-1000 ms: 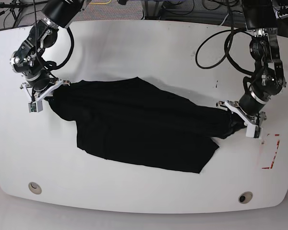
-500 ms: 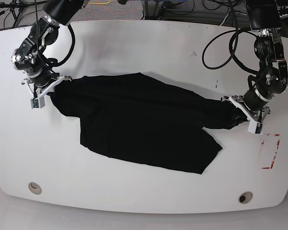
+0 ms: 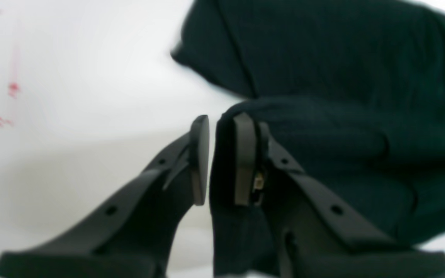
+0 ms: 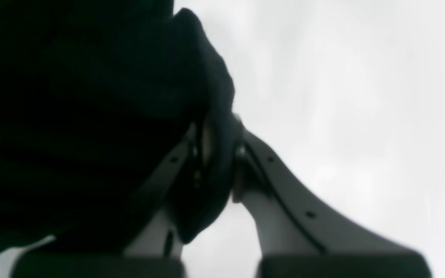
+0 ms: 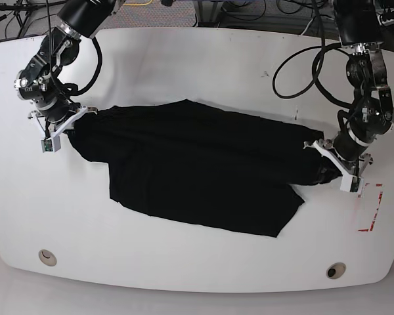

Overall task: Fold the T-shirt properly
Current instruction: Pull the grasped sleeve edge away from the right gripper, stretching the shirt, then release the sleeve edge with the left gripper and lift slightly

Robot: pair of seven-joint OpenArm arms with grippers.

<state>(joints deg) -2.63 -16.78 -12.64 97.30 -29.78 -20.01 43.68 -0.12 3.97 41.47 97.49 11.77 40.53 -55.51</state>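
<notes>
Black cloth — the shirt (image 5: 197, 167) — lies spread on the white table (image 5: 203, 65), stretched between both pincers. Right pincer (image 5: 60, 128) is clamped on one bunched end. Left pincer (image 5: 338, 167) has its jaws slightly parted — cloth between them, against one pad (image 3: 243, 158).

Plain black T-shirt (image 5: 197, 174), white table (image 5: 184, 59), seemingly red marks (image 5: 373, 207)
</notes>
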